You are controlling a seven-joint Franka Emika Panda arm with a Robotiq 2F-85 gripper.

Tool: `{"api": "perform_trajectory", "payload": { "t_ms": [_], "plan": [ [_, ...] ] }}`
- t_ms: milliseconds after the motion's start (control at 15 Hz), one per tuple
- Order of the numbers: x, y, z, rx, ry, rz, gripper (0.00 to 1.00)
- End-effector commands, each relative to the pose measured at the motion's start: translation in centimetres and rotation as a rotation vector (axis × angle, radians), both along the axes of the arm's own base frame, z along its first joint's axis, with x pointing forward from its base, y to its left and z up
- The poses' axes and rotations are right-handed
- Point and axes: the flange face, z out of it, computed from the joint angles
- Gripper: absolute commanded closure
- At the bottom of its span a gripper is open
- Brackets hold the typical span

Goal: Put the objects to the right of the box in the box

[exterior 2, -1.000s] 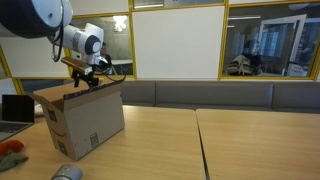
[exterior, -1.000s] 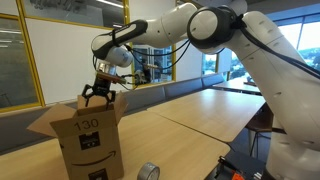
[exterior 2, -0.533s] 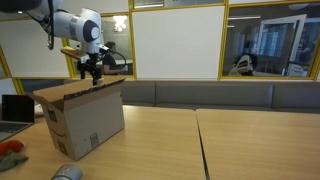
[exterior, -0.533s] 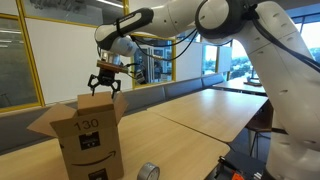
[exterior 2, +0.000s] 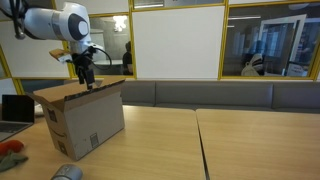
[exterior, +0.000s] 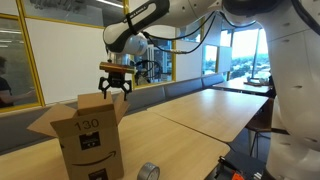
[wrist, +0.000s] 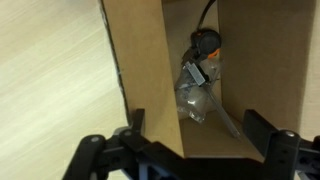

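Observation:
The brown cardboard box [exterior: 90, 138] marked "130" stands open on the table, also in the other exterior view [exterior 2: 85, 122]. My gripper [exterior: 115, 86] hangs open and empty above its open top, also seen from the other side [exterior 2: 87, 78]. The wrist view looks down into the box [wrist: 140, 70] between my open fingers [wrist: 198, 128]. Inside lie a clear plastic wrap [wrist: 195, 88], a thin dark stick [wrist: 225, 112] and a dark piece with a wire [wrist: 207, 42]. The grey tape roll [exterior: 148, 171] lies on the table beside the box [exterior 2: 66, 173]. The tiny black lump is not distinguishable.
A laptop [exterior 2: 15, 108] and an orange object [exterior 2: 10, 150] sit at the table's end beside the box. A padded bench [exterior 2: 220, 95] runs along the windows. Black gear [exterior: 238, 168] is at the table's near edge.
My gripper has risen from just over the box's opening and shifted sideways along it, staying open and empty. The box and tape roll have not moved.

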Motion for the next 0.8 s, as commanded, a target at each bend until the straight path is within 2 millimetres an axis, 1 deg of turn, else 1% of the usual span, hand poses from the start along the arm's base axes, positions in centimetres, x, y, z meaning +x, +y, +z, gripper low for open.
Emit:
{"api": "perform_trajectory", "payload": {
  "t_ms": [0,67,200,333,467,600,733],
  "plan": [
    [-5.0,-1.9,-0.9,-0.004,-0.021,-0.139,0.0],
    [-6.3,-2.6,-0.8,-0.004,-0.032,-0.178,0.0],
    [-8.8,-3.5,0.2,-0.024,-0.062,-0.231,0.0],
    [-11.0,-4.0,1.6,-0.055,-0.091,-0.274,0.0],
    [-12.7,-4.2,2.5,-0.079,-0.112,-0.308,0.0],
    [-14.1,-3.9,2.3,-0.077,-0.101,-0.31,0.0],
    [-15.1,-3.0,1.2,-0.063,-0.075,-0.273,0.0]
  ]
}}
